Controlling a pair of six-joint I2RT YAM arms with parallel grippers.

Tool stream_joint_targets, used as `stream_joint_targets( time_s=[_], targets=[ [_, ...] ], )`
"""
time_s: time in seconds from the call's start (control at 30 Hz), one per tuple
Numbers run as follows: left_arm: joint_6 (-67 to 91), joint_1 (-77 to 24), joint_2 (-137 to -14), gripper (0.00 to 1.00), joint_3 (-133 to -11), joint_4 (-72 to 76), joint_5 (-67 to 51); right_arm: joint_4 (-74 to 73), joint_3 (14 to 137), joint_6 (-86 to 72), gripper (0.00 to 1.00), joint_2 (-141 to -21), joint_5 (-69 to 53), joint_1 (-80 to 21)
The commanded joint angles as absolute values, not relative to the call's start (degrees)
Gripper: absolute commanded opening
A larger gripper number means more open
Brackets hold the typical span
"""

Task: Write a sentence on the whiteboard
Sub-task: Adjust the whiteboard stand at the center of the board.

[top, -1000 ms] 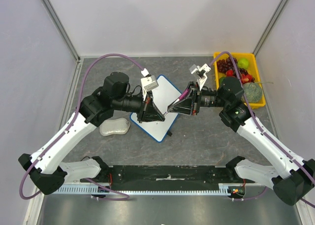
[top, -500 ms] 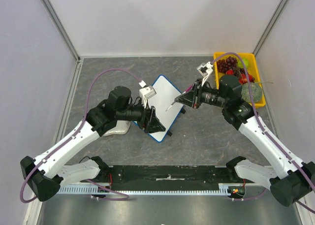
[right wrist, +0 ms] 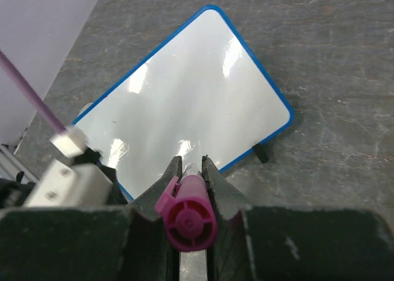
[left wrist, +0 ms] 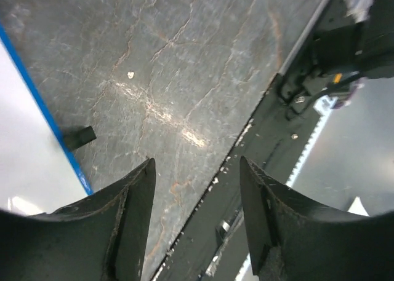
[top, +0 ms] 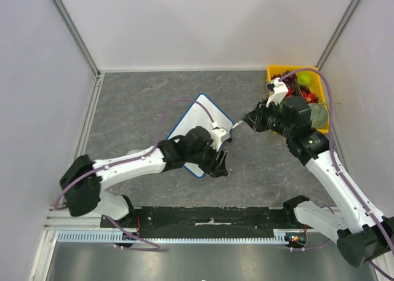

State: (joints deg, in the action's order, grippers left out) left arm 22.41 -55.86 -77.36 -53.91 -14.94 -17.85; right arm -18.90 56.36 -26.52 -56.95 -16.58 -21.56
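Note:
The whiteboard (top: 198,114) lies tilted mid-table, blue-rimmed; its visible face (right wrist: 184,102) is plain white and the sentence is out of view. My right gripper (top: 242,122) hovers just off the board's right edge, shut on a marker (right wrist: 186,216) with a magenta cap on its rear end, pointing toward the board. My left gripper (top: 218,164) sits low by the board's near corner, open (left wrist: 197,161) with nothing between its fingers. It looks over bare table, with the board's blue edge (left wrist: 43,109) and a black foot (left wrist: 80,136) to its left. The left forearm covers the board's near edge.
A yellow bin (top: 271,71) with grapes, small fruit and a green vegetable stands at the back right, close behind the right wrist. A black rail (top: 209,216) runs along the near edge. Grey walls close in on the left, back and right.
The left gripper opened, left the marker and swung down to the board's near right corner. The right gripper drew back to the right with the marker.

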Motion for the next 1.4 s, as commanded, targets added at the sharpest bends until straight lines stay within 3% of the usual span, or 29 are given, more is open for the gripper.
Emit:
stream_joint_targets(
  time_s=[0.0,0.1,0.3,0.47,0.7,1.0,1.37],
  targets=[
    [21.27,-60.72,-85.59,0.59,-58.0,-8.8,-9.06,-21.27,57.22,-23.82,0.0,-55.29,-11.87,-21.09],
    [22.93,-62.05,-90.86,0.51,-58.53,-5.63,-6.95,-21.53,56.78,-23.73,0.0,-54.93,-11.08,-20.83],
    [25.48,-62.4,-97.46,0.19,-56.61,-3.52,1.74,-21.88,56.16,-23.29,0.0,-54.05,-10.28,-20.48],
    [27.15,-61.97,-99.49,0.04,-53.97,-2.38,7.56,-22.5,55.99,-22.41,0.0,-54.14,-10.46,-20.48],
    [29.88,-59.94,-96.6,0.02,-46.77,-2.11,6.85,-22.32,55.28,-22.15,0.0,-54.23,-10.55,-20.3],
    [35.06,-55.02,-82.98,0.02,-32.97,-4.91,7.73,-20.74,53.79,-22.15,0.0,-55.37,-10.81,-20.21],
    [37.18,-47.74,-72.34,0.02,-28.3,-9.23,10.73,-18.72,52.82,-22.94,0.0,-56.78,-13.18,-20.21]
  ],
)
